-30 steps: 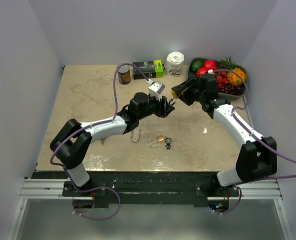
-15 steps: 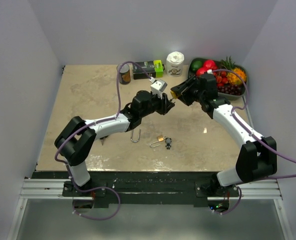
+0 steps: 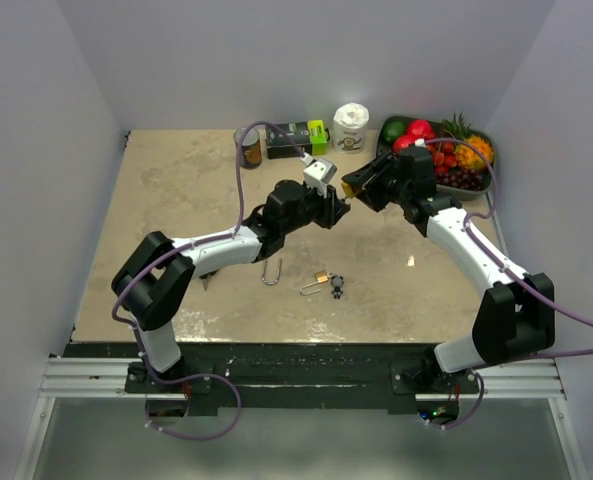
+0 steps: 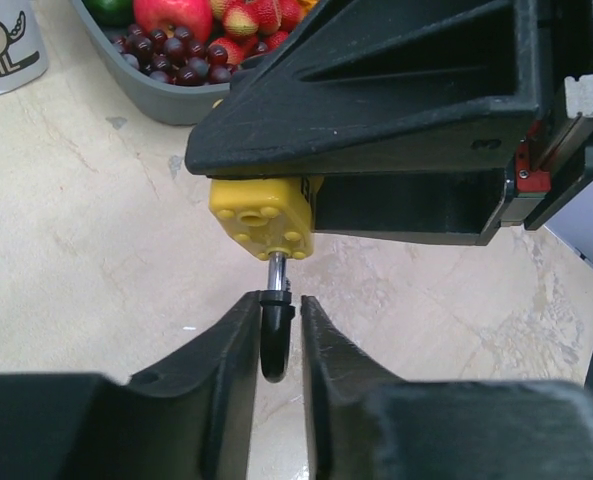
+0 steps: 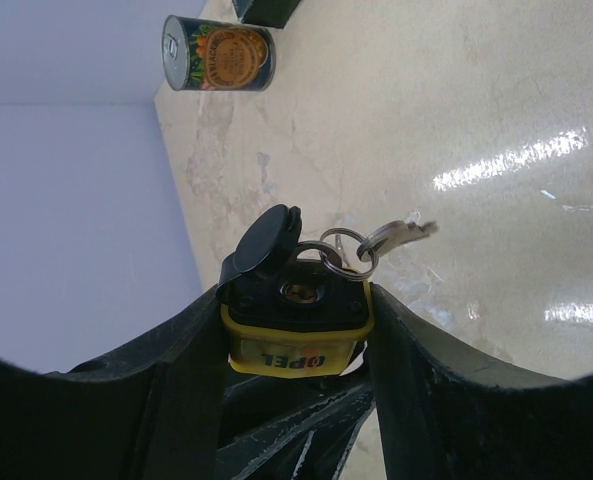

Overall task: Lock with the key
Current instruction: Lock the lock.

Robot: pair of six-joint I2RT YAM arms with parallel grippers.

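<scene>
Clamping the padlock [image 5: 296, 325] mid-frame in our right gripper [image 3: 352, 187], we risk its shackle [image 4: 275, 350] twisting aside if our left gripper [image 4: 276, 305], jaws narrowly flanking it, pinch unclear, squeezes off-centre.

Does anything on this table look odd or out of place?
Yes: a bare U-shaped shackle lies loose on the table, joined to no lock body, apart from the small brass padlock. Nothing looks spilled or broken.
</scene>
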